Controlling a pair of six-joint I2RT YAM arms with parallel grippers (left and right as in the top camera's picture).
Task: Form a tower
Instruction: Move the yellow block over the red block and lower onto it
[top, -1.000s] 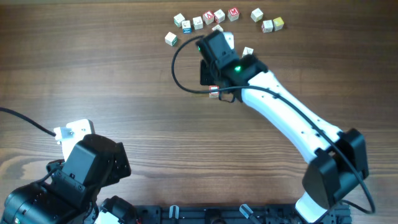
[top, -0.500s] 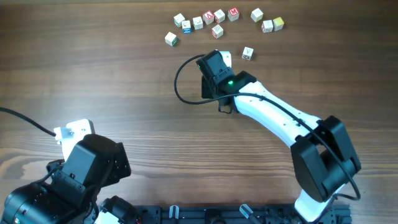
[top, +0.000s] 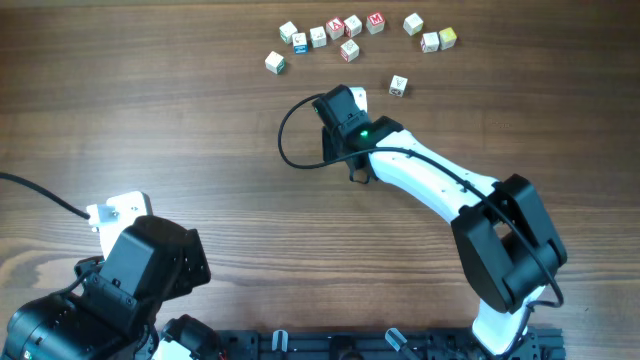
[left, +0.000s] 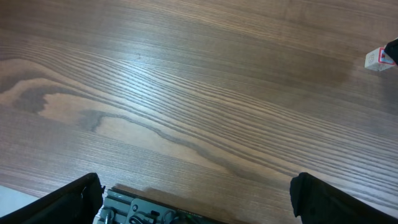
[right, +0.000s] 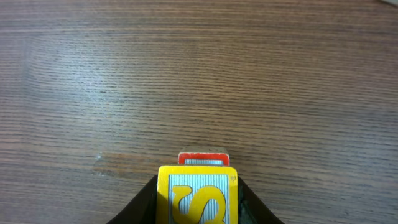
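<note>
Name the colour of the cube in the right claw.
Yellow cube, seen best from the right wrist.

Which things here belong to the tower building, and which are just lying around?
In the job: right gripper, shut on the yellow-marked cube; red-edged cube just beyond it.
Lying about: loose cubes at the far edge; single cube nearer; left gripper, open.

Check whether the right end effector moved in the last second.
Yes. The right end effector, holding a yellow block, moved down toward the table.
</note>
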